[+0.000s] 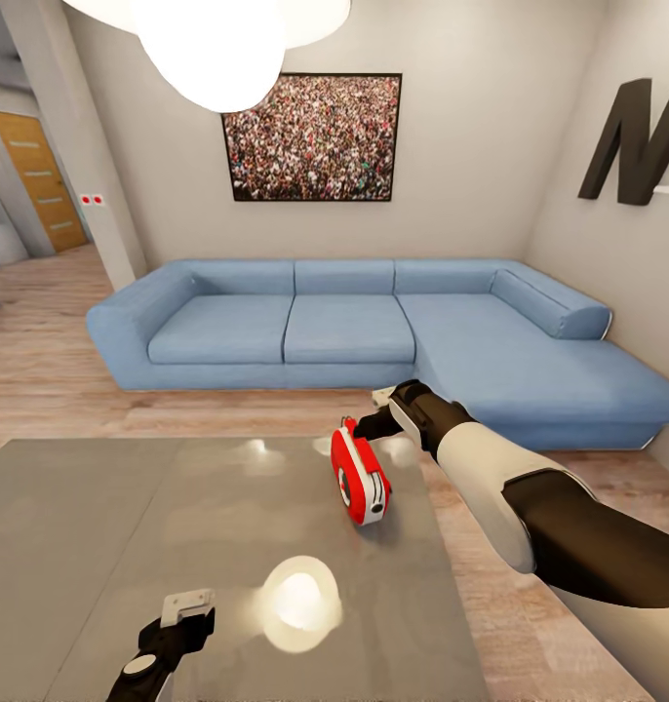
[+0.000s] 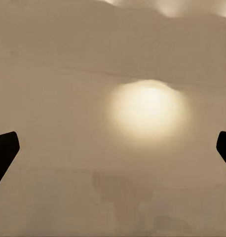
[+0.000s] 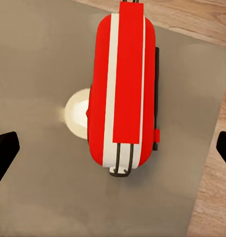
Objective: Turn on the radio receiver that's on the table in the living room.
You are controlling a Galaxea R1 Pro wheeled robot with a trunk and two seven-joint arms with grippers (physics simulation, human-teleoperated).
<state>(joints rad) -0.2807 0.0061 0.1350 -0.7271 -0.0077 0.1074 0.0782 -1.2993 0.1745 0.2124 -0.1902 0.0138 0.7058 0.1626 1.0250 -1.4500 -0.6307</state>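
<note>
The red radio receiver stands on its edge near the far right part of the glossy grey table, its round dial facing left. The right wrist view looks down on the radio's red top, white side band and wire handle. My right gripper hovers just above and behind the radio, open, with its dark fingertips far apart on either side and not touching it. My left gripper hangs open over the table's near edge, its fingertips spread above bare tabletop.
A blue L-shaped sofa runs behind the table, its chaise close to my right arm. A crowd picture hangs above it, and a white pendant lamp is overhead. Wood floor lies between sofa and table. A wooden door stands far left.
</note>
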